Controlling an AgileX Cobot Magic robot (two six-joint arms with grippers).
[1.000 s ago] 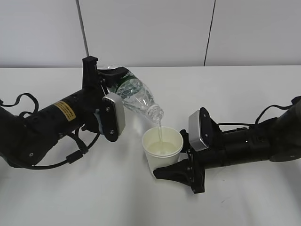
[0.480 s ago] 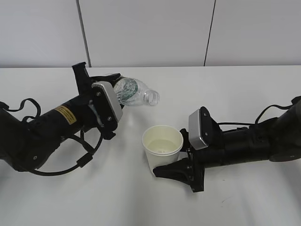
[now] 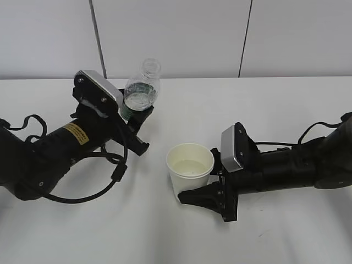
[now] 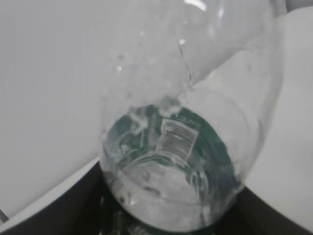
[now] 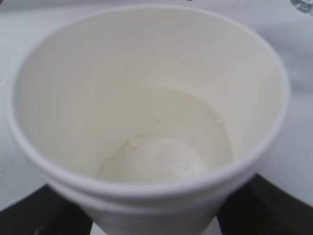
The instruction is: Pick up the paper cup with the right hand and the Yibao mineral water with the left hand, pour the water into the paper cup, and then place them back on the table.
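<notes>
My left gripper [image 3: 135,118], on the yellow-labelled arm, is shut on the Yibao mineral water bottle [image 3: 141,92] and holds it upright above the table, left of and behind the cup. The bottle fills the left wrist view [image 4: 171,161], green label and some water inside. My right gripper [image 3: 201,192] is shut on the white paper cup [image 3: 190,170], which stands upright at the centre. The water [image 5: 166,142] lies in the cup's bottom in the right wrist view, where the cup [image 5: 146,73] fills the frame. The bottle's mouth has no cap.
The white table [image 3: 264,110] stretches all round both arms. A pale wall [image 3: 176,33] with dark vertical seams runs along the far edge. Black cables trail from both arms at the left and right edges.
The left arm has swung the bottle from tilted over the cup back to upright, moving it left and away. The stream has stopped. The right gripper and cup have stayed put.
</notes>
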